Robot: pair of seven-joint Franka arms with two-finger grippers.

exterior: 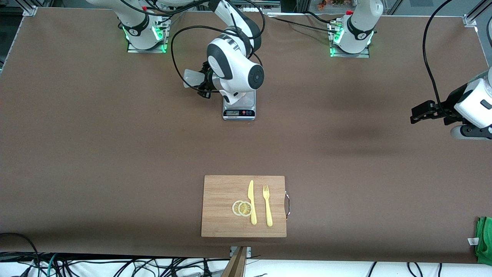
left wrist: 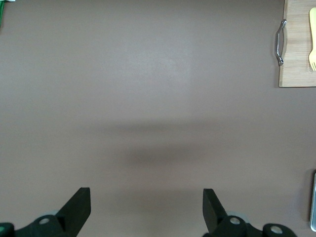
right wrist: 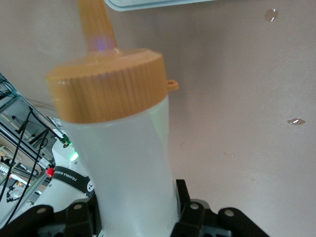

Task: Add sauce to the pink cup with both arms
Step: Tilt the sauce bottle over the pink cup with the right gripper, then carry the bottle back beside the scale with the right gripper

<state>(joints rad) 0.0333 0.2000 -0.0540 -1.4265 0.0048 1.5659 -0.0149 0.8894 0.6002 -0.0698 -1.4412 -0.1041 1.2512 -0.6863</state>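
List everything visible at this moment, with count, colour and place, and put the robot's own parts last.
Kitchen scale: one, grey, on the table under the right arm's wrist.
Cutting board: one, wooden, nearer the front camera than the scale.
Knife: one, yellow, on the board.
Fork: one, yellow, beside the knife.
Lemon slices: two, yellow, overlapping, beside the knife.
Cloth: one, green, at the left arm's end.
Sauce bottle: one, whitish, orange cap, tilted, in the right gripper.
Pink cup: not visible.
Right gripper: shut on the bottle, beside the scale.
Left gripper: open, waiting over bare table.
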